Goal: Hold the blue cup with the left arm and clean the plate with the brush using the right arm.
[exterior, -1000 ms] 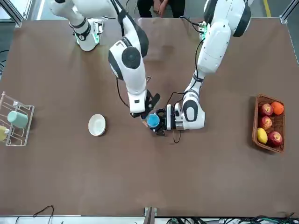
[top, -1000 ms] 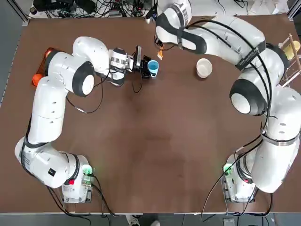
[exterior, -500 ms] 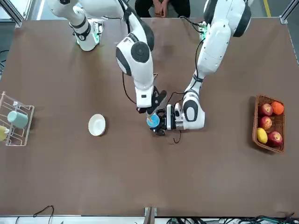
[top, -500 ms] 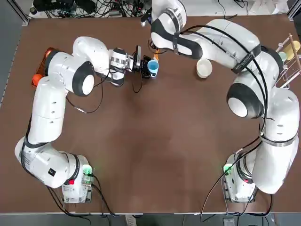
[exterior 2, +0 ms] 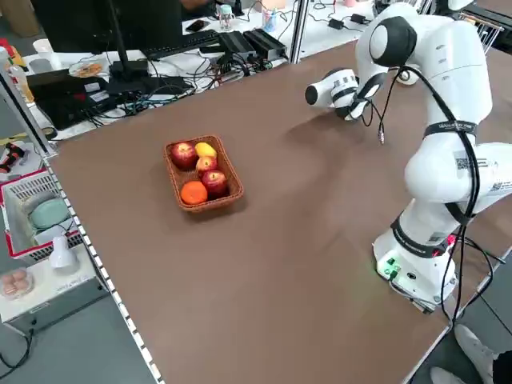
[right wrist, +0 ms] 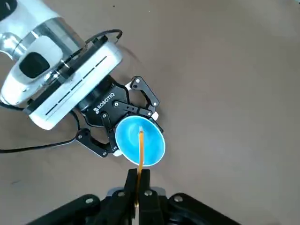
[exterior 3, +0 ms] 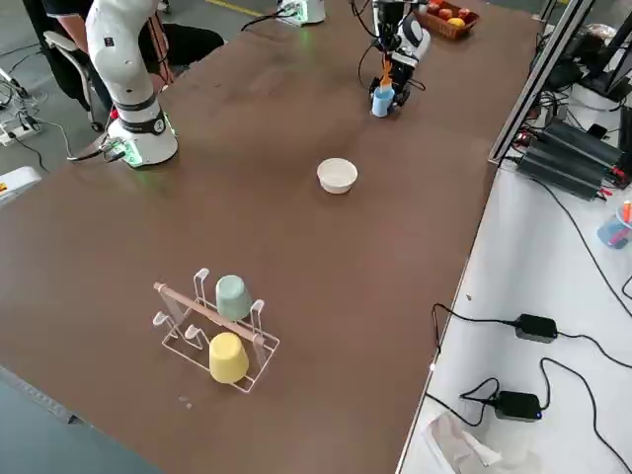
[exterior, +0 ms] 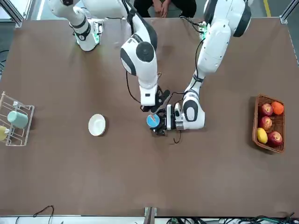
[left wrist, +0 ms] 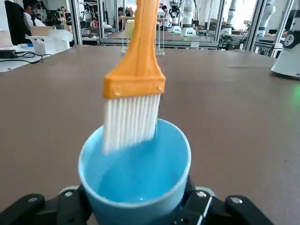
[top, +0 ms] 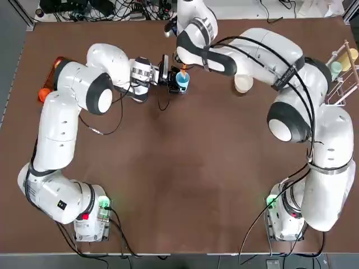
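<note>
The left gripper (top: 168, 76) lies level on the table, fingers clamped round the cup (top: 182, 82) — steadying it, likely so the brush can dip. Directly above, the right gripper (right wrist: 137, 185) pinches the brush (left wrist: 135, 79) handle between narrow fingers, bristles just entering the cup's mouth. The left wrist view shows that dip; overhead the brush shows at the cup's mouth. The plate (exterior: 96, 125) sits well apart from both — untouched.
</note>
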Action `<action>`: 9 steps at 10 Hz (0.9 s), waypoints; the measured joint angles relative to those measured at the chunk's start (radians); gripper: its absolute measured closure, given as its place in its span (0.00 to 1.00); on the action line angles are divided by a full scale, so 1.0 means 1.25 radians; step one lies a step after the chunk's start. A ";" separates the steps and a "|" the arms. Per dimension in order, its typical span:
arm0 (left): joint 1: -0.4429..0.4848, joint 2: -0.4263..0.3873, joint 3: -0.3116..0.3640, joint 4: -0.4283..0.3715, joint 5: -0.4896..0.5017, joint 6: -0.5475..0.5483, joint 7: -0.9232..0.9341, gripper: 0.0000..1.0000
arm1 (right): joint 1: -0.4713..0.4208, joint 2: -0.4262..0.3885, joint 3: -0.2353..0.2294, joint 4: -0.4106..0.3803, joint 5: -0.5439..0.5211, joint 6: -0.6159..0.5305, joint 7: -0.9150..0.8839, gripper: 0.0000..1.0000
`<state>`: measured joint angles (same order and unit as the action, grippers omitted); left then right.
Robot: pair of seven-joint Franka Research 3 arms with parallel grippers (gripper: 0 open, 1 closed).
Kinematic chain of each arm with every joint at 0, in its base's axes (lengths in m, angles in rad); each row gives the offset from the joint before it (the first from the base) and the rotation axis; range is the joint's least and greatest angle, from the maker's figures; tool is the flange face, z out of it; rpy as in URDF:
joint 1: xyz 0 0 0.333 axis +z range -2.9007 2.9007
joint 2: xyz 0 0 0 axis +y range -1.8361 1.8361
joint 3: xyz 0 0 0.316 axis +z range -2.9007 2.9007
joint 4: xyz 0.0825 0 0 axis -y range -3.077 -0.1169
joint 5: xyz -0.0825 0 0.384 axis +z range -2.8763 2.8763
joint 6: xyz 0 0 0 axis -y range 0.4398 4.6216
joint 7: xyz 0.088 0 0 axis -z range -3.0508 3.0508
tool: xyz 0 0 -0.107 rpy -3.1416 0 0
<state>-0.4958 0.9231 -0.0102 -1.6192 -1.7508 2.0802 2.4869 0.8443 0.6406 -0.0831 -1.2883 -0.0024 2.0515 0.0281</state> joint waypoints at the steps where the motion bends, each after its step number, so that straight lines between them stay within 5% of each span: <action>1: 0.000 0.000 0.000 0.000 -0.001 0.000 0.000 0.32 | 0.002 0.002 0.000 -0.001 0.000 0.002 0.001 0.96; 9: 0.003 0.000 0.000 -0.002 -0.003 -0.002 0.000 0.32 | 0.007 0.014 -0.001 -0.045 0.000 0.063 0.026 0.96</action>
<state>-0.4925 0.9231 -0.0101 -1.6217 -1.7542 2.0778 2.4869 0.8530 0.6578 -0.0843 -1.3444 -0.0024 2.1304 0.0606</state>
